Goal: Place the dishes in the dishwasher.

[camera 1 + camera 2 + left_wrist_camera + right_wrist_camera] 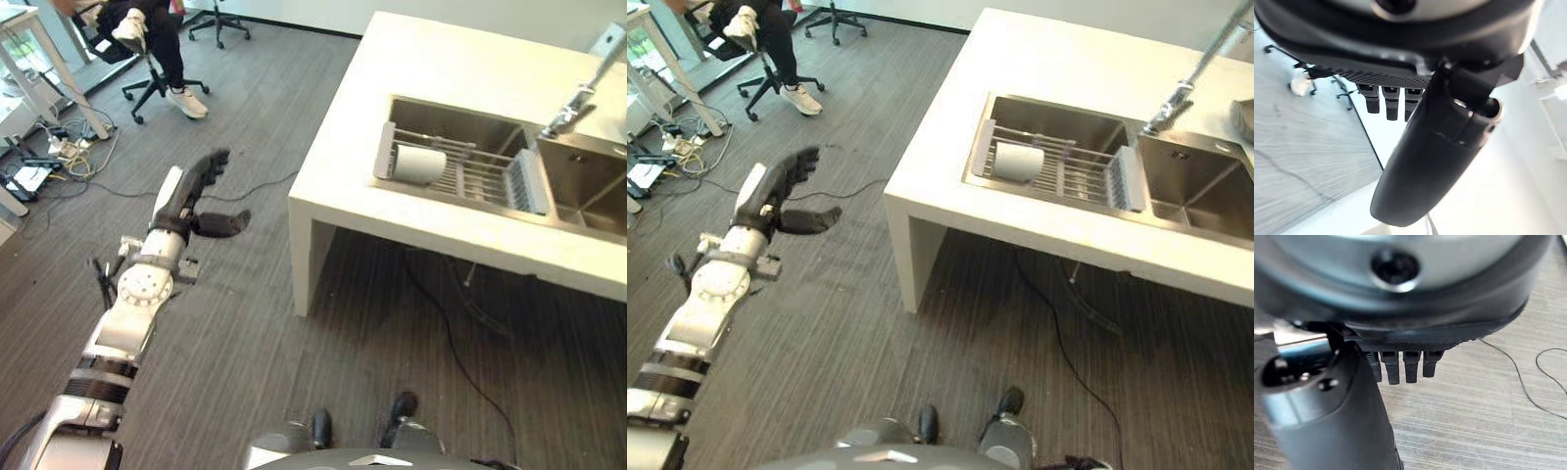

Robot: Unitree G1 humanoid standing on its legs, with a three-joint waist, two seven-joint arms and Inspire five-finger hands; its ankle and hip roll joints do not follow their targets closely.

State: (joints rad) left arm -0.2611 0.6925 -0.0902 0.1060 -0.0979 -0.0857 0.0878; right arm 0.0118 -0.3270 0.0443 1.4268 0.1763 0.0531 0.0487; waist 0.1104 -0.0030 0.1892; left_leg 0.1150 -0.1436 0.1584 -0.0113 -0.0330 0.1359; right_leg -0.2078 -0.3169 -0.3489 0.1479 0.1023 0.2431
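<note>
The left hand (pixel 201 196) was raised over the grey plank floor (pixel 235 333) to the left of the white counter (pixel 441 69), its fingers straight and relaxed with the thumb standing out to the side, holding nothing. The right hand (pixel 1352 396) showed in its own wrist view above the floor, its fingers (pixel 1400 364) straight and empty. A white cup (pixel 421 164) lay on its side on the wire dish rack (pixel 470 176) set in the steel sink (pixel 578 186) beside the faucet (pixel 578 98), well apart from both hands, while a person (pixel 162 39) sat on an office chair (pixel 147 83) at the far left.
</note>
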